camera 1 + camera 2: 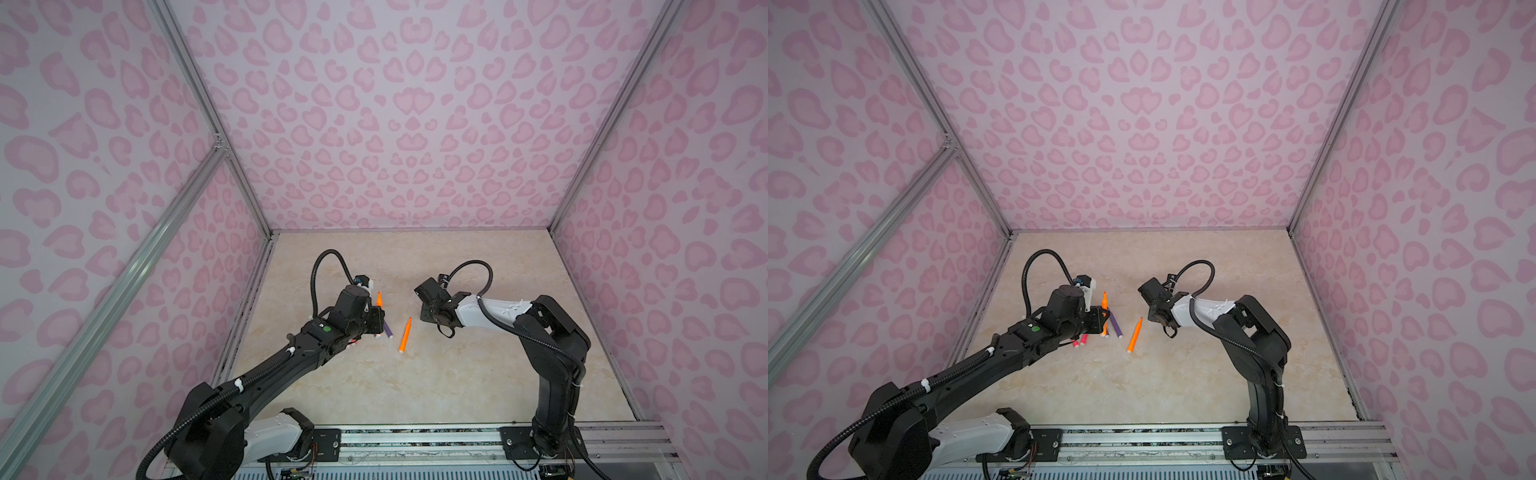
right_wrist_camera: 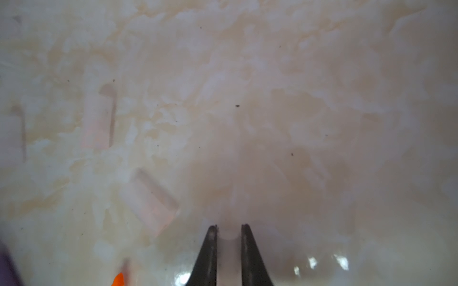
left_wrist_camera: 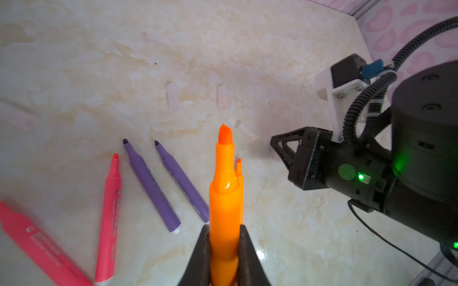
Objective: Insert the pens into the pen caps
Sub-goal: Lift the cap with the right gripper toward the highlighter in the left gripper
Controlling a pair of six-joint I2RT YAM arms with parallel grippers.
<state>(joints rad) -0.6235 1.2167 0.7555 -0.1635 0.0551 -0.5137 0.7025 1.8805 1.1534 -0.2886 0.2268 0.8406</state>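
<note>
My left gripper (image 3: 224, 226) is shut on an orange pen (image 3: 224, 195), whose tip points away from the wrist. Behind it a second orange pen (image 3: 239, 170) lies on the beige table (image 3: 285, 235), with two purple pens (image 3: 151, 185) and two pink-red pens (image 3: 109, 218) fanned out beside it. In both top views that loose orange pen (image 1: 404, 335) lies between the arms. My right gripper (image 2: 229, 226) hangs low over the table, shut on a clear pen cap (image 2: 229, 247). Several more clear pen caps (image 3: 172, 95) lie faint on the surface beyond the pens.
Pink-patterned walls (image 1: 395, 124) close in the table at the back and on both sides. An aluminium rail (image 1: 415, 436) with both arm bases runs along the front edge. The right arm's wrist and cable loop (image 3: 359, 111) stand close to my left gripper.
</note>
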